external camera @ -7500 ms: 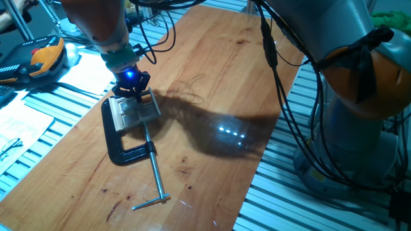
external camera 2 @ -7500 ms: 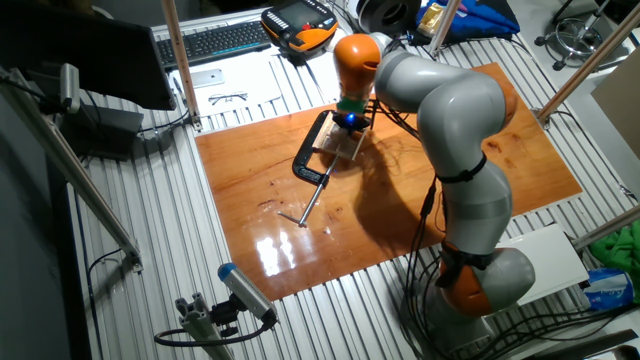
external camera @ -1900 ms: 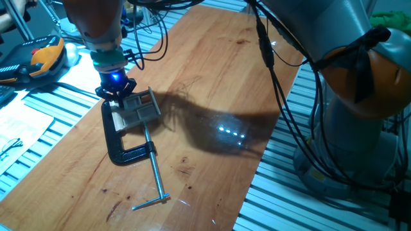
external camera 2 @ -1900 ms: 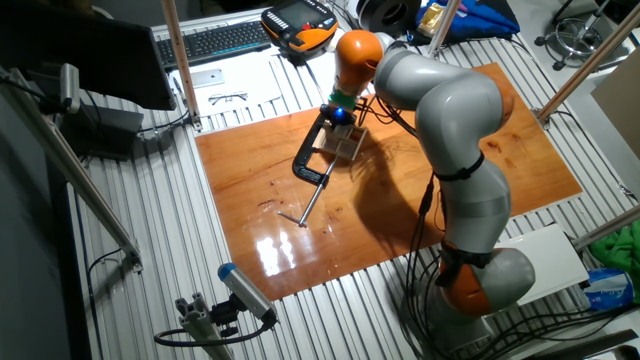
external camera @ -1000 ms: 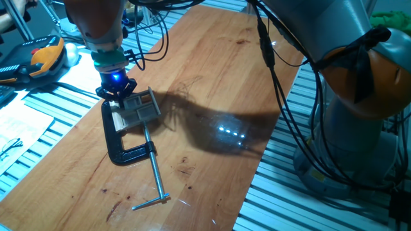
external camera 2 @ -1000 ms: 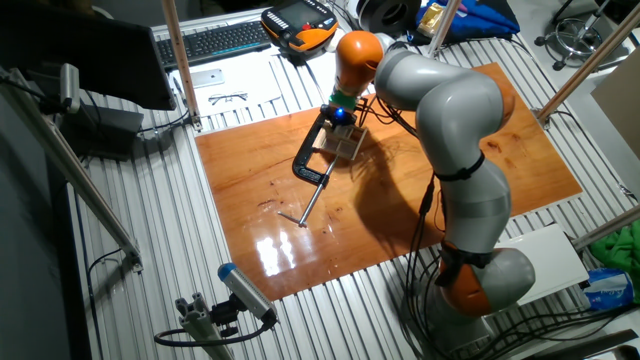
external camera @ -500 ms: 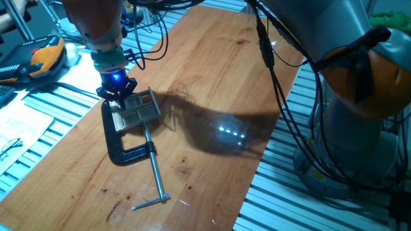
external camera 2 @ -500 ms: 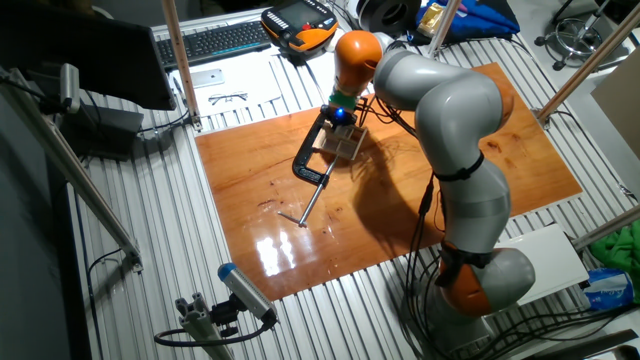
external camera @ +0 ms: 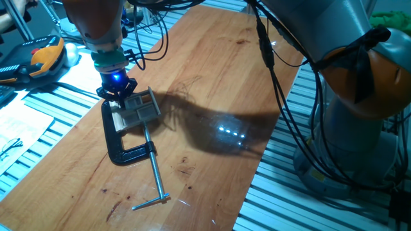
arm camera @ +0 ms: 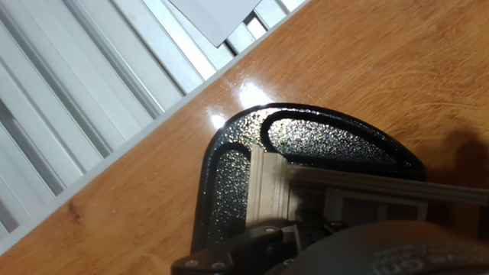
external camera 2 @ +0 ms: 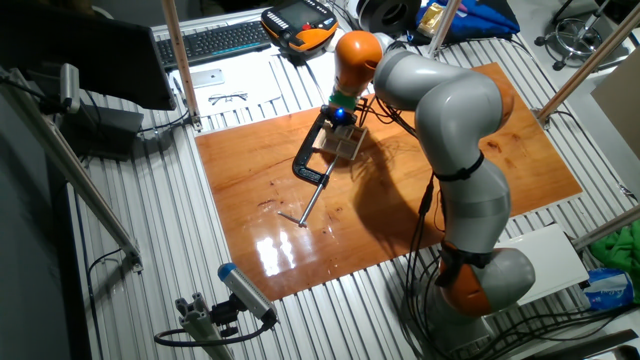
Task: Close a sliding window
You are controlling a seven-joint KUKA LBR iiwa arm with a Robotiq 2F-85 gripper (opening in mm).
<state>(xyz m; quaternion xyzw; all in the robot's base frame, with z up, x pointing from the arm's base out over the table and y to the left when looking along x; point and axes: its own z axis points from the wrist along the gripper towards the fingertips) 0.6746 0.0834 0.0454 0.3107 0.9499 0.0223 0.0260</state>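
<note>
The sliding window (external camera: 139, 110) is a small beige wooden frame lying flat on the wooden board, held in the jaw of a black C-clamp (external camera: 121, 146). It also shows in the other fixed view as the sliding window (external camera 2: 348, 143). My gripper (external camera: 118, 97) points down at the window's far left end, a blue light glowing above its fingers. In the hand view the window's end rail (arm camera: 267, 192) lies over the clamp's curved back (arm camera: 229, 172), and the dark fingers (arm camera: 267, 243) sit close together right at that rail. The gripper (external camera 2: 339, 120) looks shut with nothing held.
The clamp's long metal screw (external camera: 155, 176) runs toward the board's near edge. An orange-and-black pendant (external camera: 38, 56) and papers lie off the board at the left. The slatted metal table edge (arm camera: 84, 99) is close beside the clamp. Cables (external camera: 276, 70) hang from the arm.
Since 7.5 s ago my gripper has moved left along the window to its left end. Over the last two seconds nothing has visibly moved.
</note>
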